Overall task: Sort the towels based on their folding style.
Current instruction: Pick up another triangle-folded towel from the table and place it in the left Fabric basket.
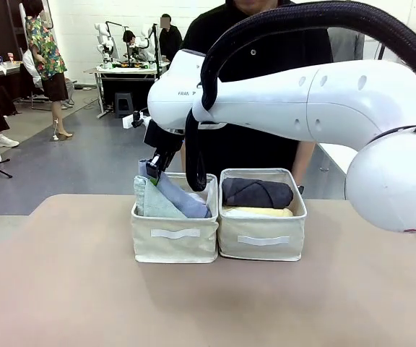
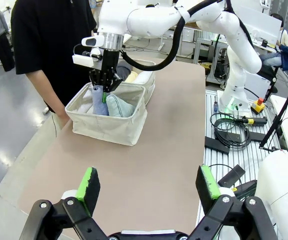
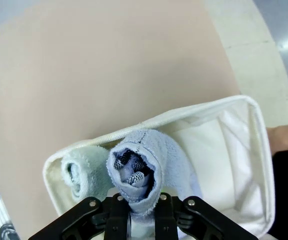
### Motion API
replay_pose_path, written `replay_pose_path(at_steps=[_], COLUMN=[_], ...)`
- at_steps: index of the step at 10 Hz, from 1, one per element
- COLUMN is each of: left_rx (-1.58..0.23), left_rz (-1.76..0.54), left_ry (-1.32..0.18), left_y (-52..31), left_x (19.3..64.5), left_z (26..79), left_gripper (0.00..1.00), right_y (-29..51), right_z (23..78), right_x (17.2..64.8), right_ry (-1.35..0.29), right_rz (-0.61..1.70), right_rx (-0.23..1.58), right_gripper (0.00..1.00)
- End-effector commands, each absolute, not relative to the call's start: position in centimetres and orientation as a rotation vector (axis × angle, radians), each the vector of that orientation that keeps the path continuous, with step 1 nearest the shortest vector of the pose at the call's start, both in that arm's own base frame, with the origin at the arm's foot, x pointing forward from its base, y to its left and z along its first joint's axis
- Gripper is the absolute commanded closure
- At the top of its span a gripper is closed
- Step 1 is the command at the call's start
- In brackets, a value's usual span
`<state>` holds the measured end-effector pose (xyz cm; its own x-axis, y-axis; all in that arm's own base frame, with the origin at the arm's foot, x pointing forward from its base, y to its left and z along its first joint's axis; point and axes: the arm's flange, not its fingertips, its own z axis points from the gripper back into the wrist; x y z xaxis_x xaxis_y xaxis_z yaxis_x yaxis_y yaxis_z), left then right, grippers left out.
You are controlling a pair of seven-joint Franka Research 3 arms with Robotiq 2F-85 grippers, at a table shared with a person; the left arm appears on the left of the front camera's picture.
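Cone towel going into the bin
Right gripper (image 3: 138, 212) pinches soft light blue terry cone towel (image 3: 144, 167) at its tip (limp, light), pale green one (image 3: 81, 172) at nine o'clock.

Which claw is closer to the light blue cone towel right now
The right. The right claw is shut on the light blue towel over the left bin. The left claw hangs open, well back over bare table.
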<state>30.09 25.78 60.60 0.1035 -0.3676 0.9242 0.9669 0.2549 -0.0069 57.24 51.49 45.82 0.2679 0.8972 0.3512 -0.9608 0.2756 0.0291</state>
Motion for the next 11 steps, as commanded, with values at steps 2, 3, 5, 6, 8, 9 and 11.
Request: replay_pose_path(at_steps=[2, 3, 5, 6, 8, 9, 11], left_rx=[-0.776, -0.776, -0.776, -0.776, -0.776, -0.776, -0.776], left_rz=[-1.156, -1.156, -1.156, -1.156, -1.156, -1.156, -1.156], left_ry=[-1.022, -1.022, -1.022, -1.022, -1.022, -1.022, -1.022], left_y=[25.9, 25.9, 25.9, 25.9, 25.9, 25.9, 25.9], left_x=[30.0, 30.0, 30.0, 30.0, 30.0, 30.0, 30.0], left_z=[60.7, 60.7, 60.7, 60.7, 60.7, 60.7, 60.7], left_gripper=[0.0, 0.0, 0.0, 0.0, 0.0, 0.0, 0.0], right_y=[53.3, 53.5, 53.6, 53.6, 53.6, 53.7, 53.7], right_z=[44.7, 44.3, 44.3, 44.3, 44.2, 44.2, 44.3], right_x=[58.6, 58.7, 58.7, 58.7, 58.7, 58.7, 58.7], right_ry=[-0.201, -0.193, -0.203, -0.204, -0.209, -0.21, -0.213], right_rz=[1.303, 1.307, 1.335, 1.332, 1.342, 1.352, 1.364], right_rx=[0.25, 0.255, 0.255, 0.261, 0.249, 0.251, 0.26], right_gripper=[0.83, 0.83, 0.83, 0.83, 0.83, 0.83, 0.63])
